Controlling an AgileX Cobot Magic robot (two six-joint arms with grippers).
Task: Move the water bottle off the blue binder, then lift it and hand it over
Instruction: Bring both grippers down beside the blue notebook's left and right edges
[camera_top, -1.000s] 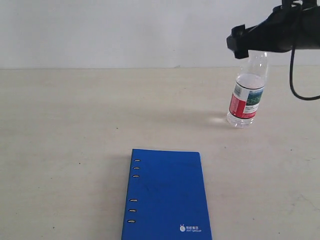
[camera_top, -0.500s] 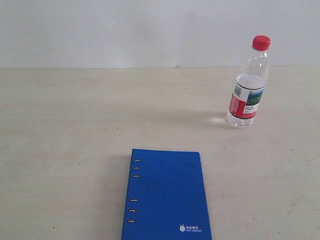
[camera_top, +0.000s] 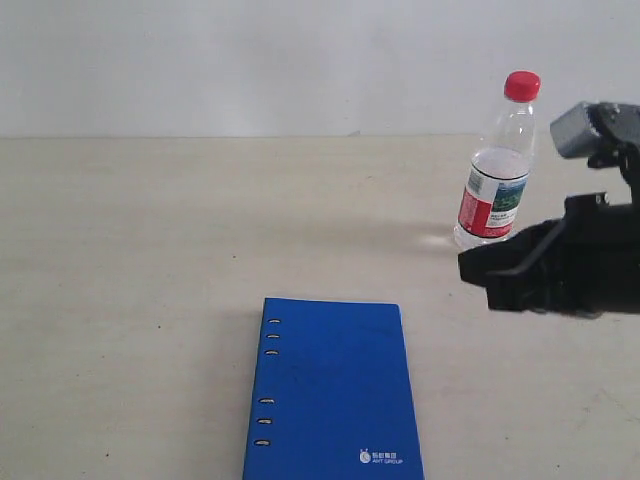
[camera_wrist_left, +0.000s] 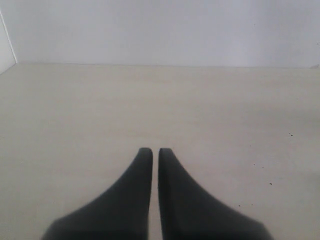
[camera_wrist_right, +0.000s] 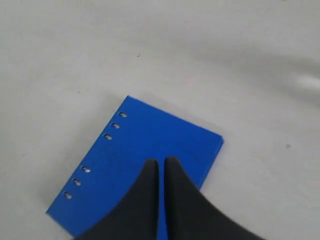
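Note:
The water bottle (camera_top: 495, 170) stands upright on the table at the back right, red cap on top, clear of the blue binder (camera_top: 334, 390). That binder lies flat at the front middle, rivets along its left edge; the right wrist view also shows the binder (camera_wrist_right: 150, 145). My right gripper (camera_top: 478, 268) hangs at the right, in front of and below the bottle, shut with nothing held. In its own view the right gripper (camera_wrist_right: 161, 161) points at the binder from above. My left gripper (camera_wrist_left: 151, 149) is shut over bare table and does not show in the exterior view.
The beige table (camera_top: 150, 250) runs back to a white wall (camera_top: 250, 60). A grey block (camera_top: 575, 128) of the right arm sits at the right edge, beside the bottle.
One second ago the right arm was at the bottle's cap. Half a second ago it was out of view. Now it is lower, in front of the bottle. The bottle and binder have not moved.

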